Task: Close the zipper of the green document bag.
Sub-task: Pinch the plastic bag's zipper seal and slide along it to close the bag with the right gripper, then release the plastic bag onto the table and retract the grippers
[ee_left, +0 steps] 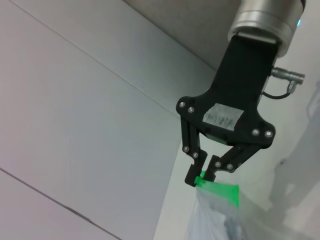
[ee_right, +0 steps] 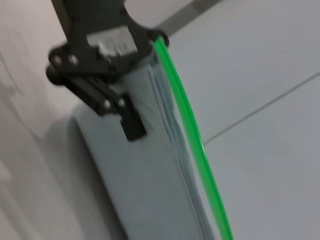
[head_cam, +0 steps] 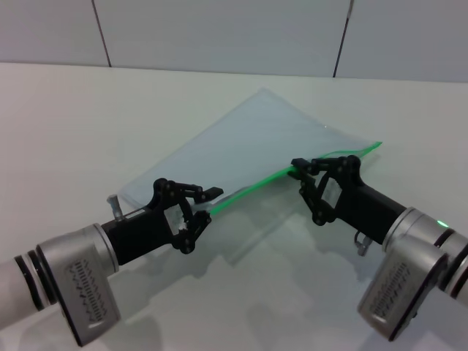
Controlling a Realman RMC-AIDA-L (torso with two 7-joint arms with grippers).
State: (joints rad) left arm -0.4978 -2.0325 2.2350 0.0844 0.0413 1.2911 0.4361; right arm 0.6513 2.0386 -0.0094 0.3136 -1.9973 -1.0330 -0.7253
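The green document bag (head_cam: 248, 146) is a pale translucent pouch whose far side rests on the table while its near long edge is held up. The zipper (head_cam: 252, 188) is a bright green strip along that raised edge. My left gripper (head_cam: 205, 208) is shut on the bag's corner at the strip's left end; one of its fingers (ee_right: 132, 125) shows against the bag (ee_right: 150, 190) beside the zipper (ee_right: 192, 130). My right gripper (head_cam: 301, 172) is shut on the strip partway along. The left wrist view shows the right gripper (ee_left: 202, 179) pinching the zipper (ee_left: 220, 192). No slider is visible.
The white table (head_cam: 73, 131) stretches to both sides and in front. A grey panelled wall (head_cam: 219, 36) closes off the back. Past my right gripper the strip's free end (head_cam: 369, 148) curls up near the bag's right corner.
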